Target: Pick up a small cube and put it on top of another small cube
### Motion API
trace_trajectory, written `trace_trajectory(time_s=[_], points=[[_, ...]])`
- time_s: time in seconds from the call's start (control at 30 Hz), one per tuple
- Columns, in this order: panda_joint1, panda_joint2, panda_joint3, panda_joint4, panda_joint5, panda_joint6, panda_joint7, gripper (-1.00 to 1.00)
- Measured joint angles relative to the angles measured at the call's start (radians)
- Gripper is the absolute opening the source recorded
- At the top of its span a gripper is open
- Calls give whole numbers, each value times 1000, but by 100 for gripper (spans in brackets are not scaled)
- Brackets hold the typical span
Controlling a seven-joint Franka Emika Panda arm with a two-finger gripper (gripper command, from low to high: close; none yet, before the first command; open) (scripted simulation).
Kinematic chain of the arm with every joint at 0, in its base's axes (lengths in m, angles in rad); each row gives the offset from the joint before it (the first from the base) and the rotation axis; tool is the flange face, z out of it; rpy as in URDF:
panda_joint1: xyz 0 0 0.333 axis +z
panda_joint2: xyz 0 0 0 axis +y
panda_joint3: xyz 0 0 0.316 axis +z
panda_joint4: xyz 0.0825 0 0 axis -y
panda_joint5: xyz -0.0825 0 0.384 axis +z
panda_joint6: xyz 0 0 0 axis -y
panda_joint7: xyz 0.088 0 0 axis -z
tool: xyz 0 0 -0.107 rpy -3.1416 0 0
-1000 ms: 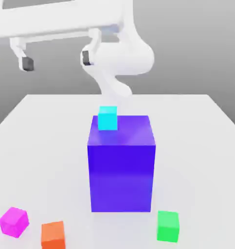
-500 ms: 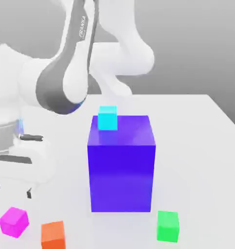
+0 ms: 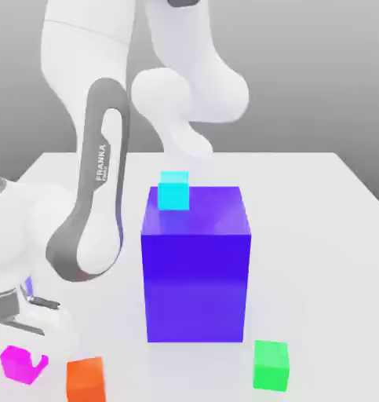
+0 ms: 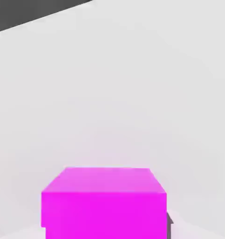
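Gripper (image 3: 26, 361) is low at the exterior view's left, fingers closed in on the magenta cube (image 3: 16, 365) and gripping it by its sides. Magenta cube sits at table height; whether it touches the table (image 3: 318, 259) cannot be told. Orange cube (image 3: 85, 381) lies near it, on the table. Cyan cube (image 3: 173, 191) rests atop the large blue block (image 3: 196, 283); green cube (image 3: 271, 365) stands near the block, towards the exterior view's right.
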Motion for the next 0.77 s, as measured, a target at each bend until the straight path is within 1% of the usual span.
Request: trace_trajectory(time_s=[0.1,0.13,0.37,0.53,0.6,0.67,0.7,0.77], points=[[41,-101,-55,-26,-71,-73,53,-100],[69,-127,-51,-36,-89,-89,75,-100],[296,-251,64,-113,-190,-130,240,-100],[450,-338,162,-173,-285,-138,375,-100],[514,-313,204,-179,-314,-101,425,-100],[537,-251,223,-178,-317,-38,438,-100],[540,-221,228,-177,-315,-9,439,100],[540,-221,228,-177,-315,-9,439,100]])
